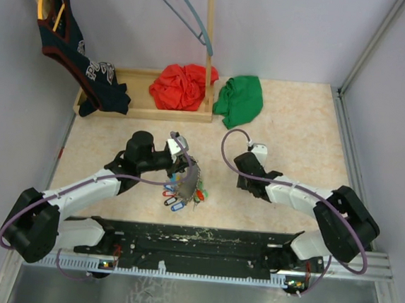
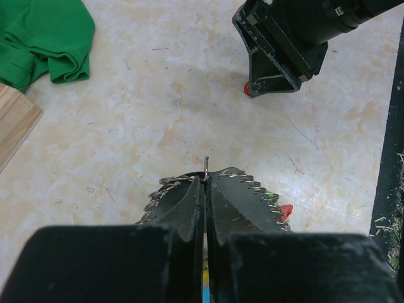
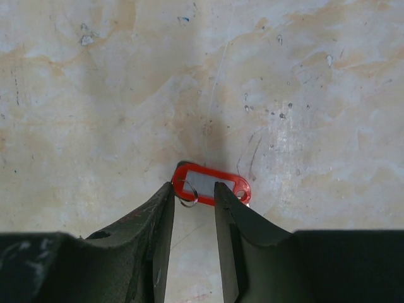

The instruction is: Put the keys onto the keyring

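Pale marbled table point(image 1: 297, 124) takes up the work area. A wooden tray point(image 1: 139, 110), a red cloth point(image 1: 182, 86) and a green cloth point(image 1: 239, 101) sit at the far side, well apart from the job. Near the middle, the left pincer point(image 2: 207, 180) is clamped flat on the thin wire of the keyring point(image 2: 206, 163), and the keys point(image 1: 183, 190) that appear to be threaded on it bunch beneath the fingers. The wire's end pokes out past the fingertips, a hold that seems meant to present it to the other arm. One loose red-tagged key point(image 3: 203, 180) lies flat on the table to the right, near the bunch but apart from it. The right pincer point(image 3: 192, 186) stands over it with a narrow gap, its jaws straddling the end with the small ring; they do not look closed on it. I judge the step in hand to be picking this key up, and a flat tag on a hard top may skid away.
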You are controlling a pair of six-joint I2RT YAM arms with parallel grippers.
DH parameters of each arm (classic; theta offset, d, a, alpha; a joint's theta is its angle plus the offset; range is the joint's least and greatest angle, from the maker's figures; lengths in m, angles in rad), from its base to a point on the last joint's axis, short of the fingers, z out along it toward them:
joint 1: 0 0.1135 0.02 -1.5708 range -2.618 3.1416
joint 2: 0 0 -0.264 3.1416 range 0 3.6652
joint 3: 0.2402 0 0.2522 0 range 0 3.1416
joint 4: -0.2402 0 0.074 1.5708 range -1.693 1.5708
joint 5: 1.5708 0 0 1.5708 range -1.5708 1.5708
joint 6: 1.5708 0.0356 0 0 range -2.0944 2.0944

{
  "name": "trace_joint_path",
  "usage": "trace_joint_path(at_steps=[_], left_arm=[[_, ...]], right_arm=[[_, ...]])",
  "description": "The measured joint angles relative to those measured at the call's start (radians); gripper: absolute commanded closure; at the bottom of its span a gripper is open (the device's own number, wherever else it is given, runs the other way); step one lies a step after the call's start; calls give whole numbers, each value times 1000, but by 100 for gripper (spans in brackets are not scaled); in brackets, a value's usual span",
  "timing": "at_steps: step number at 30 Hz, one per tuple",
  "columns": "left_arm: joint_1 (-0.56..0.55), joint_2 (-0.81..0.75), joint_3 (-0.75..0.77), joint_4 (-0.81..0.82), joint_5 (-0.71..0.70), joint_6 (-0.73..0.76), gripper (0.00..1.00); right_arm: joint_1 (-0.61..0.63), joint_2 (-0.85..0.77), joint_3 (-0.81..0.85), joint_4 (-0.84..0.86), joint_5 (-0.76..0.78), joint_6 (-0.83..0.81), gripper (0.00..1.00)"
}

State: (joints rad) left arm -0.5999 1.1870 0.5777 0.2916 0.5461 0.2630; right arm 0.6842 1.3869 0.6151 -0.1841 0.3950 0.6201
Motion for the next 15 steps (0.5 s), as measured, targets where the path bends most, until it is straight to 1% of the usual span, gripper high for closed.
trace_joint_path(at_steps=[4, 7, 13, 15], left_arm=[[0, 0, 0, 0, 0, 0, 100], [0, 0, 0, 0, 0, 0, 100], [0, 0, 0, 0, 0, 0, 100], [0, 0, 0, 0, 0, 0, 100]], right_arm=[[0, 19, 0, 21, 7, 1, 74], [0, 29, 1, 42, 9, -3, 81], [0, 31, 8, 28, 6, -17, 99], [0, 31, 16, 8, 3, -26, 100]])
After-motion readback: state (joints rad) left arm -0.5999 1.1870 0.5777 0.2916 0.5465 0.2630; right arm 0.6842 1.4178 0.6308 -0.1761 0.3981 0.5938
